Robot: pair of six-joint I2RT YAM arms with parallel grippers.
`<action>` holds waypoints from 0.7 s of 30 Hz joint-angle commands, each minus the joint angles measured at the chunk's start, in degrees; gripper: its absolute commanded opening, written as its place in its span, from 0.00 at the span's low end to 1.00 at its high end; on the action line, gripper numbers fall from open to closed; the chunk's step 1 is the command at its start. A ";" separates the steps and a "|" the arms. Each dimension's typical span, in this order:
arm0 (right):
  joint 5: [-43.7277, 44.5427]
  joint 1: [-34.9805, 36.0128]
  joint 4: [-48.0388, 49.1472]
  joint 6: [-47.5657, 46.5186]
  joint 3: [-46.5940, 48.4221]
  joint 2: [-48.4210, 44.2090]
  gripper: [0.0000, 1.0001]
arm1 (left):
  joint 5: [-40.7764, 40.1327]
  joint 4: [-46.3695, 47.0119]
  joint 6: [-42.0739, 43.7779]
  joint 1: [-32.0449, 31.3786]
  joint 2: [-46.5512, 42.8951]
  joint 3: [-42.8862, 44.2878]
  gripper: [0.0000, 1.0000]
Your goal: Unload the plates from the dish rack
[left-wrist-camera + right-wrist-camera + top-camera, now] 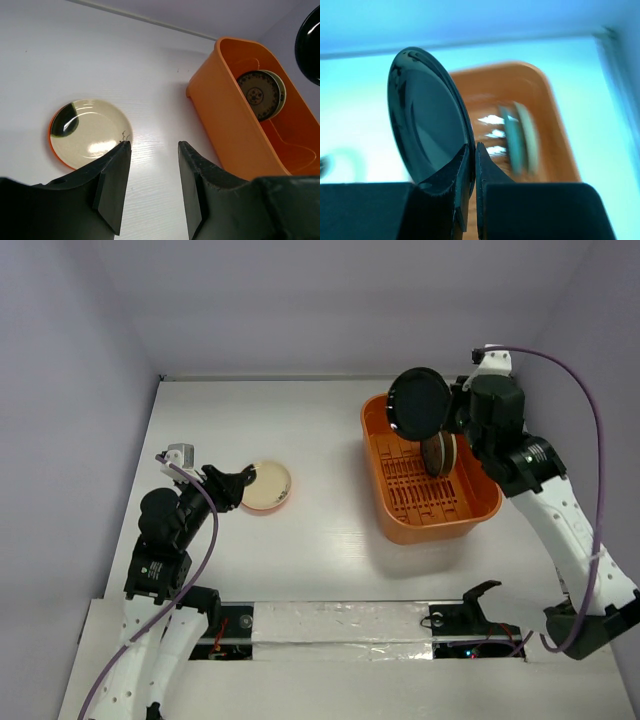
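Right gripper (472,147): jaws pinching the rim of a dark plate (420,403). The plate stands on edge and rises up and left from the fingertips, its glossy face showing. In the top view it hangs in the air over the far left corner of the rack (440,528), clear of the rack floor.

Ahead of these jaws and a little right, down in the rack: two standing plates (440,453), on edge and close together. They are blurred in the right wrist view. The left wrist view shows the nearer one brown with a patterned centre and a pale one right behind it.

Left gripper (155,146): jaws spread, gripping nothing, with only bare table (330,430) between them. It sits low over the table.

Ahead and left of the left finger: a cream plate (92,132) lying flat, stacked on an orange plate (52,147) whose rim shows around its left side. The fingertip overlaps the cream plate's near rim in view; cannot tell whether it touches.

Ahead and right of the right finger: the rack's left side wall, apart from the jaws.
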 commanded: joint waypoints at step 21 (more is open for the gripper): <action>-28.02 22.16 32.49 24.35 10.73 44.96 0.03 | 0.39 3.25 -0.13 0.40 -1.05 -0.67 0.40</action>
